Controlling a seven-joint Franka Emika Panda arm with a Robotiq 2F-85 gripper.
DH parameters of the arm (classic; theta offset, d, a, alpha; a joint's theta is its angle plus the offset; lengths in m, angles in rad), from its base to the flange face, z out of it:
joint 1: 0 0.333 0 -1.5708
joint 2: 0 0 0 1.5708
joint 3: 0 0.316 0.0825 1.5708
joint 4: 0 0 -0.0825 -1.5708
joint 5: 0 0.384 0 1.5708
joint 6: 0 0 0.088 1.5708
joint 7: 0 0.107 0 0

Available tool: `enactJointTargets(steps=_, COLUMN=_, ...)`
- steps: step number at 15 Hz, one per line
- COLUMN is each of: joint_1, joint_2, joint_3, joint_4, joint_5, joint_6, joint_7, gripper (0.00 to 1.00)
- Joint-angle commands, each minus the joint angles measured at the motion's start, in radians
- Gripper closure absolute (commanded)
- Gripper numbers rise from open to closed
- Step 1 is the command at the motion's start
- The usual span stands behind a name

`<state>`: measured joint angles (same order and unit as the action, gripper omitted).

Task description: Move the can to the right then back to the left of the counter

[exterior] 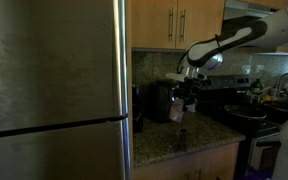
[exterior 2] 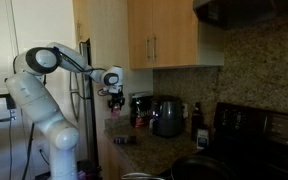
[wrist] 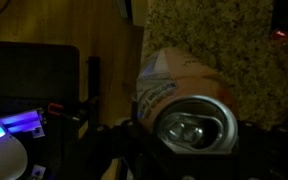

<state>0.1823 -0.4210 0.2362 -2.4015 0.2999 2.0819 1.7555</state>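
Gripper [wrist: 189, 148] seemingly clasps cylindrical can [wrist: 182, 92]; speckled granite counter [wrist: 234, 40].

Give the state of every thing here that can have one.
gripper: shut on the can
can: held, lifted off the counter
refrigerator: door shut
upper cabinets: doors shut

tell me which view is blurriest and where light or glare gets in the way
wrist view is blurriest, the can too close and dim, with a blue glow at left; in an exterior view the fridge shows dull sheen; in an exterior view the counter lies in shadow
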Motion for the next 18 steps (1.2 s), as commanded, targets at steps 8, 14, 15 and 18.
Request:
enactJointTargets(steps=8, joint_1=0.049, joint_2=0.293, joint_3=0.119, joint_4=0.176, joint_5=-0.141, joint_6=0.063, joint_7=0.075, gripper=0.3)
enactJointTargets(steps=14, joint_1=0.07, joint_2=0.445, joint_3=0.137, joint_4=0.25, joint_5=-0.25, joint_6=0.083, joint_7=0.142, gripper=0.55)
enactJointTargets(steps=15, joint_1=0.079, joint_2=0.48, joint_3=0.135, joint_4=0.273, joint_5=-0.286, joint_6=0.084, joint_7=0.171, gripper=0.55)
enactJointTargets(steps=18, joint_1=0.116, joint_2=0.591, joint_3=0.114, joint_4=0.353, joint_5=-0.377, joint_6=0.104, joint_7=0.24, gripper=0.55)
